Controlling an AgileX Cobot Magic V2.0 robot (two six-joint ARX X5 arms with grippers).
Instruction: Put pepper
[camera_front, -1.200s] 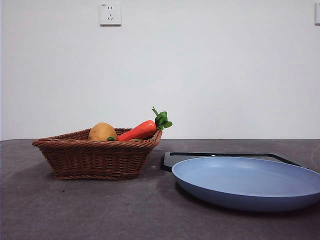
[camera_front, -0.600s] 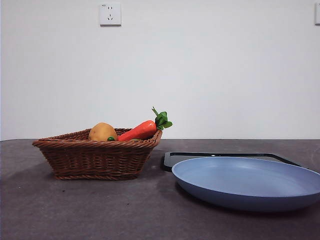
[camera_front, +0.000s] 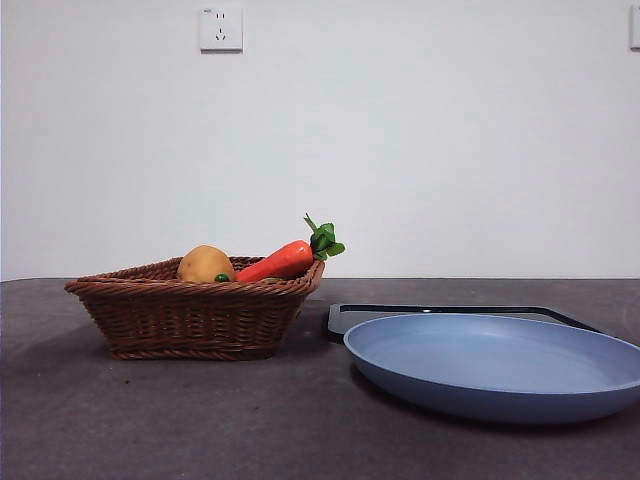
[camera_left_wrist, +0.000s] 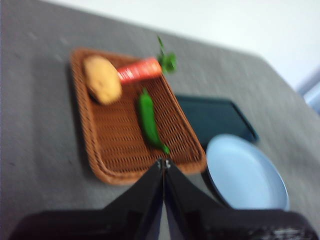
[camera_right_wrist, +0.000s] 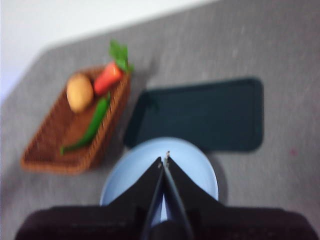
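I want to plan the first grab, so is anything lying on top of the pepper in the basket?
Nothing visible covers the pepper. It lies bare on the floor of the basket, with the potato and carrot at one end. Both grippers are shut and high above.

A brown wicker basket (camera_front: 195, 312) is seen at the front view's centre left on the dark grey table (camera_front: 200, 420). A yellow-brown potato (camera_front: 205, 264) and an orange carrot (camera_front: 285, 259) with green leaves are held in it. A blue plate (camera_front: 495, 365) is placed lower right, before a black tray (camera_front: 450, 312). A wall socket (camera_front: 221, 28) is mounted upper left.
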